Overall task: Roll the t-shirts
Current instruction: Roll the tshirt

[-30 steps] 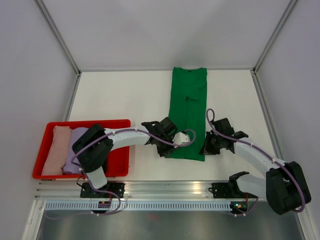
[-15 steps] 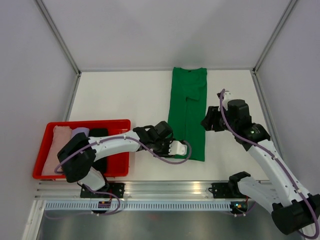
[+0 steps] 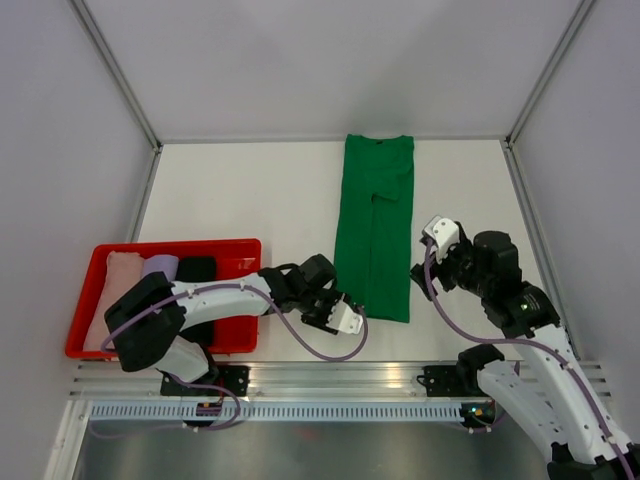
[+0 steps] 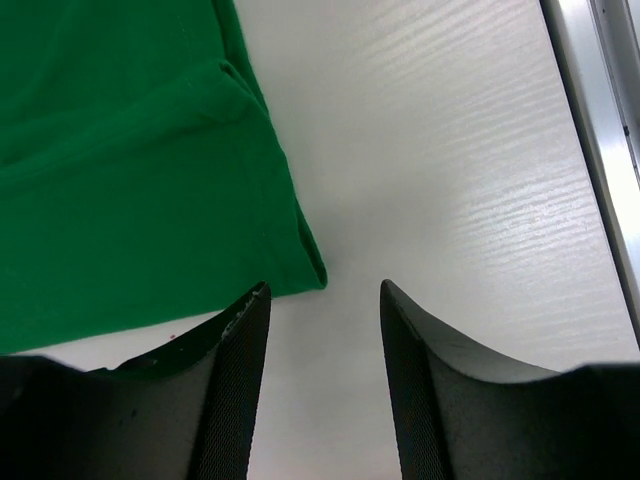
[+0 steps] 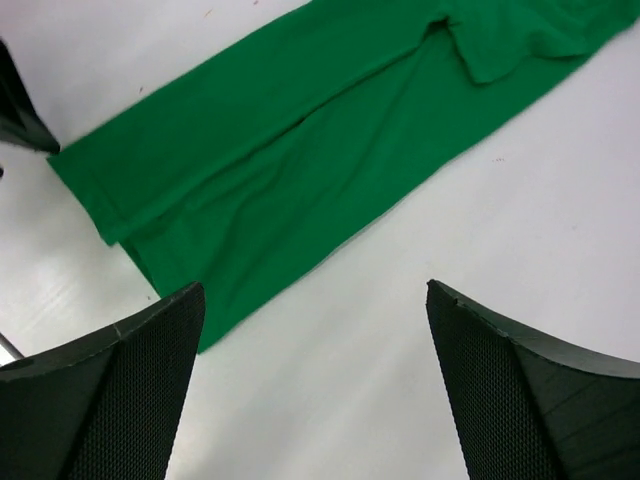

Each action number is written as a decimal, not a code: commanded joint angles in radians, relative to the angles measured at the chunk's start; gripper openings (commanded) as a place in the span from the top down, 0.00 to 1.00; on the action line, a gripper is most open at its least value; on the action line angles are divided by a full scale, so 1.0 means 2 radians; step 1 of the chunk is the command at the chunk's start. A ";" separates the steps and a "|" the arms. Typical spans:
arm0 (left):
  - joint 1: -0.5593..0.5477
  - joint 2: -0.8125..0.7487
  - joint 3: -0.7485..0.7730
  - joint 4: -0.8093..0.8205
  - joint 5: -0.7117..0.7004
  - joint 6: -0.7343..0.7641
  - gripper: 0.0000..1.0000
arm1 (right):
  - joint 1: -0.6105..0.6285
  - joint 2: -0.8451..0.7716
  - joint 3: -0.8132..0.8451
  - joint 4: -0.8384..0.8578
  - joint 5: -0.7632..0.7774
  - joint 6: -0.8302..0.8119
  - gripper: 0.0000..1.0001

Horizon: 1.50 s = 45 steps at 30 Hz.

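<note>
Left claw (image 4: 325,290) is hovering partly open, empty, just beside the near hem corner of the green t-shirt (image 3: 375,230) lying lengthwise away from the arms on the worktop (image 3: 240,190), right claw (image 5: 315,290) gaping wide, farther off.

- We see the folded t-shirt (image 3: 375,225) lying lengthwise at the centre of the table (image 3: 250,190).
- At lower left sits the tray (image 3: 240,245), with three rolled t-shirts (image 3: 150,285) side by side in it.
- We find the left fingers (image 4: 232,390) by the folded t-shirt's lower left corner and the right fingers (image 5: 120,390) to its right.
</note>
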 commanded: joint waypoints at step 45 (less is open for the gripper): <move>0.006 0.050 0.009 0.037 -0.012 -0.029 0.98 | 0.101 0.212 -0.153 0.029 -0.097 -0.428 0.90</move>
